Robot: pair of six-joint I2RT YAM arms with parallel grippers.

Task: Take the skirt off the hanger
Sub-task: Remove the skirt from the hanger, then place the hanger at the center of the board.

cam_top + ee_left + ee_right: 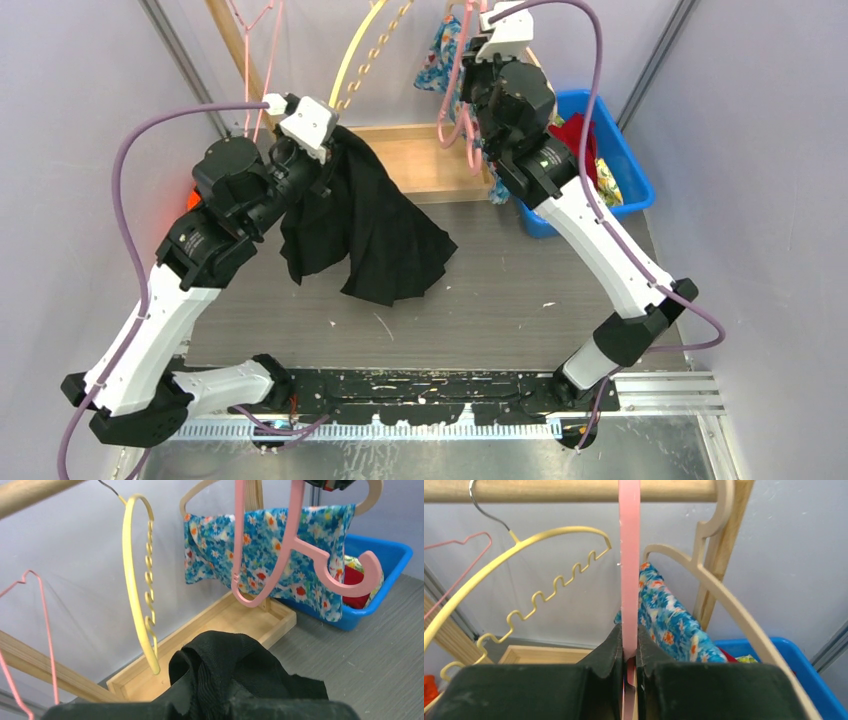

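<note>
The black skirt (370, 230) hangs bunched from my left gripper (322, 138), its lower part dangling above the grey table. In the left wrist view the skirt (240, 670) covers the fingers, which are shut on its cloth. The pink plastic hanger (458, 100) is held bare off the wooden rail, apart from the skirt. My right gripper (629, 647) is shut on the pink hanger (629, 565), its shaft pinched between both fingers. The left wrist view shows the pink hanger (295, 545) in front of a floral garment.
A yellow hanger (135, 590) and a thin pink wire hanger (40, 630) hang on the rail. A floral garment (260, 545) drapes on a beige hanger (724, 605). The rack's wooden base tray (430, 160) sits behind the skirt. A blue bin (625, 165) of clothes stands at right.
</note>
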